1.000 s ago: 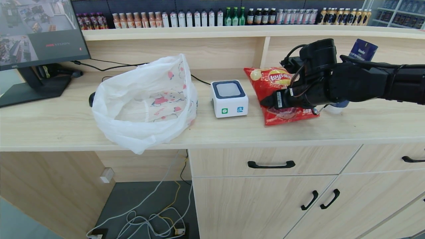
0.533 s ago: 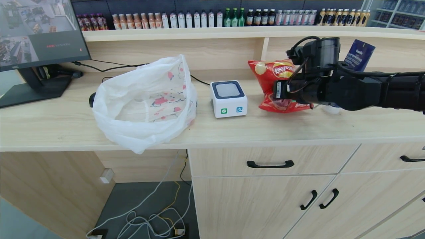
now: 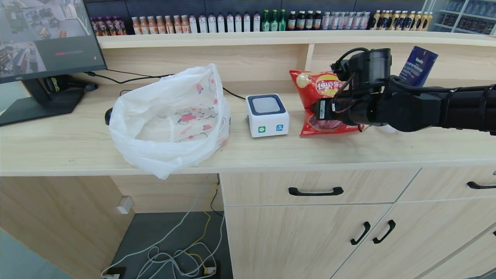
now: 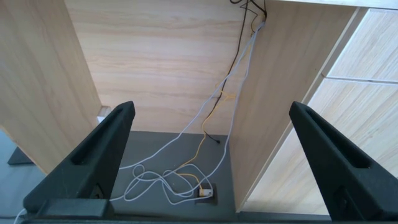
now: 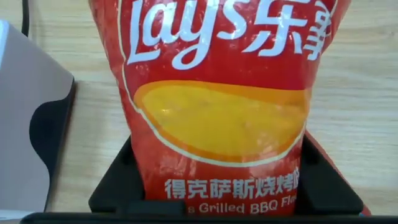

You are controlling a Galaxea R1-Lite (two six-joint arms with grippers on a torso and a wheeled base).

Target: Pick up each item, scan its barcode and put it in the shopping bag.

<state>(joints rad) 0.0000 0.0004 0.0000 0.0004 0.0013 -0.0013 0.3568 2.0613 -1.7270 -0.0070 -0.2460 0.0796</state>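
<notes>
Red foil chip bag (image 3: 321, 91) still rests on the pale wooden counter (image 3: 271, 151). It is now bent at the middle, pinched across its lower part between the black fingers (image 5: 115, 186) of the right gripper (image 5: 221, 196). The grip has only just closed, so lifting comes next; the white cube scanner with a dark-framed window (image 3: 267, 113) sits just beside the fingers, and the white plastic shopping bag (image 3: 166, 124) lies beyond it. The left gripper (image 4: 211, 112) hangs spread wide, holding nothing.
</notes>
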